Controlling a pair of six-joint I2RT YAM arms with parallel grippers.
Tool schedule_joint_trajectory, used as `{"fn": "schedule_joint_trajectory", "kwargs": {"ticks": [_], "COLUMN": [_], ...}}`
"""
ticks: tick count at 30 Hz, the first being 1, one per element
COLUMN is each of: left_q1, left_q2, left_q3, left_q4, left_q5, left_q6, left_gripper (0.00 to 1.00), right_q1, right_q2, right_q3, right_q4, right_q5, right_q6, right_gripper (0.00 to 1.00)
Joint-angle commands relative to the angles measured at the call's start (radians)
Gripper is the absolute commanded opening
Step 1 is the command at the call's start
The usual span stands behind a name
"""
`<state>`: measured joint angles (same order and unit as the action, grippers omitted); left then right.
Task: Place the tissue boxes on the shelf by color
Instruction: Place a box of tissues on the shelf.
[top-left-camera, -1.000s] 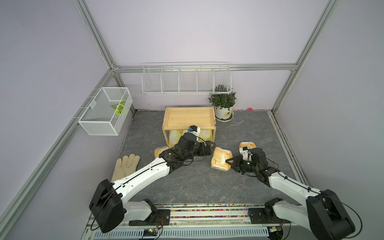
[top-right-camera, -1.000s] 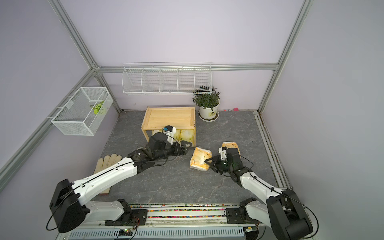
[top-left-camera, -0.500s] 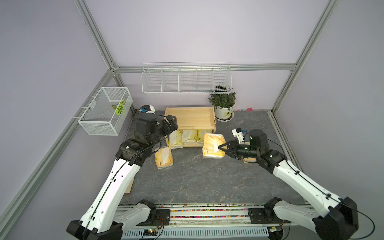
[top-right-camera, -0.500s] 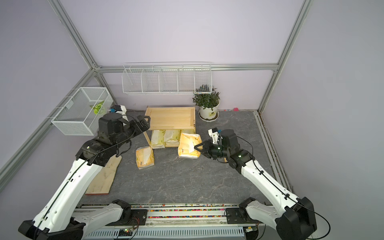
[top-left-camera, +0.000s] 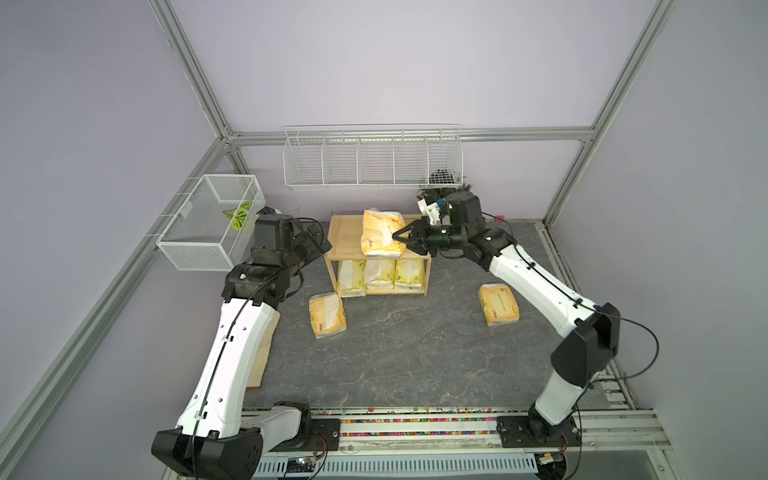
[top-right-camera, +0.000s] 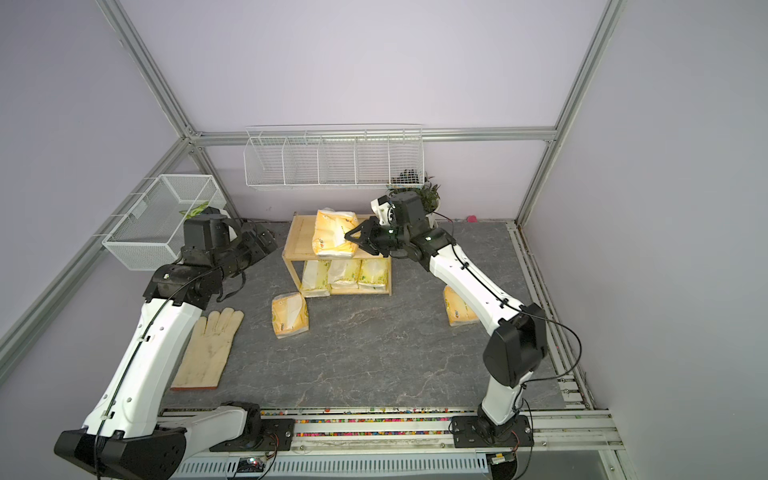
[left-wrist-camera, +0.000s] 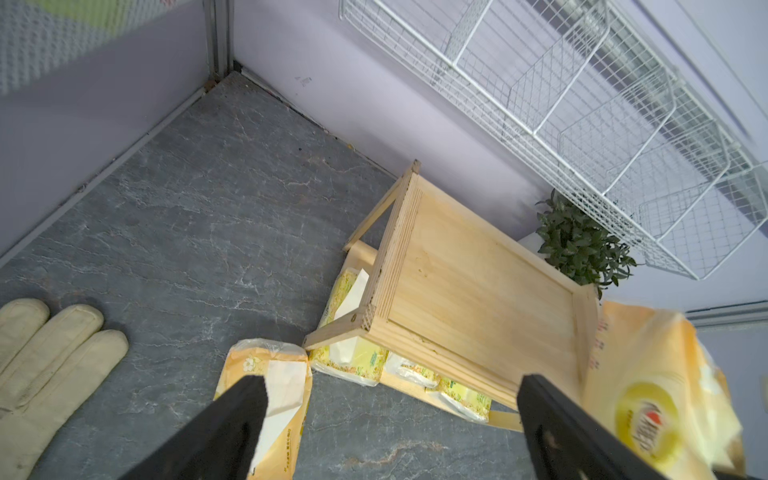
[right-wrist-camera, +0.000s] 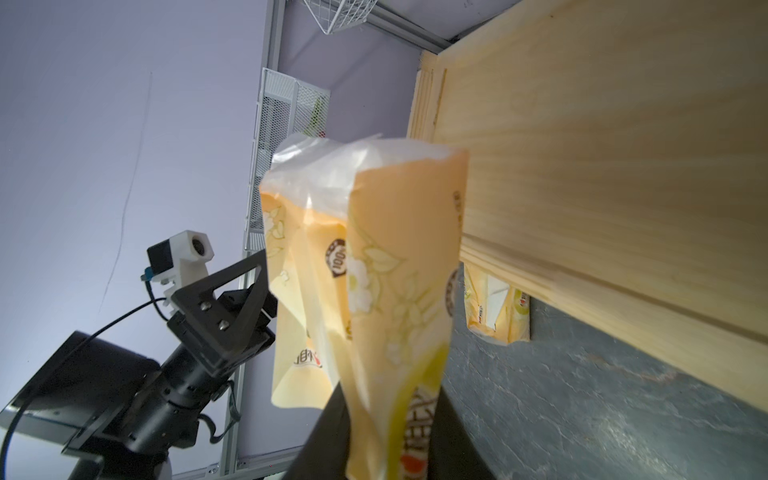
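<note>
Orange tissue pack (top-left-camera: 380, 232) in right hand (top-left-camera: 400, 239), over shelf (top-left-camera: 344, 237) top

**Grey tabletop, wooden shelf, packs on both**

The grey marbled tabletop (top-left-camera: 415, 353) carries the pale wooden shelf (top-left-camera: 345, 237) near the back wall, with a potted plant (left-wrist-camera: 582, 245) just beside it. Three lemon-yellow packs (top-left-camera: 379, 274) fill the shelf's lower tier side by side. The left orange-yellow pack (top-left-camera: 327, 313) lies by the shelf's front corner, and the right orange-yellow pack (top-left-camera: 498, 304) lies well apart. A cream glove (top-right-camera: 212, 345) lies flat at the left. The held orange-yellow pack (top-left-camera: 382, 232), clamped in the right pincer (top-left-camera: 399, 237), is over the top tray; whether they touch cannot be told.
</note>
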<state>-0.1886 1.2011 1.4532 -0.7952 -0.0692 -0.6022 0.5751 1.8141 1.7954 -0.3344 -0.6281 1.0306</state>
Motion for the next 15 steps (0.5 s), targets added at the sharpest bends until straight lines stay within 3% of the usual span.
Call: {"fn": "schedule_joint_trajectory", "kwargs": {"ticks": [1,8,15], "left_q1": [0.016,0.021,0.021], "left_q2": [0.001,-0.007,-0.027], "left_q3": [0.037,0.044,0.017], "left_q4": [-0.02,-0.02,-0.014], "left_q5": [0.008,0.022,0.04], "left_q6": [0.026,0.019,0.013], "left_gripper": [1.0,1.0,1.0], "right_q1": [0.029,0.052,0.066], "right_q2": [0.105,0.339,0.481], "right_q3": [0.17,0.478,0.644], "right_q4": [-0.066,-0.154,-0.204], "right_q5": [0.004,0.021,0.04], "right_q6": [-0.017,0.007,0.01], "right_gripper": [0.28,0.29,0.29]}}
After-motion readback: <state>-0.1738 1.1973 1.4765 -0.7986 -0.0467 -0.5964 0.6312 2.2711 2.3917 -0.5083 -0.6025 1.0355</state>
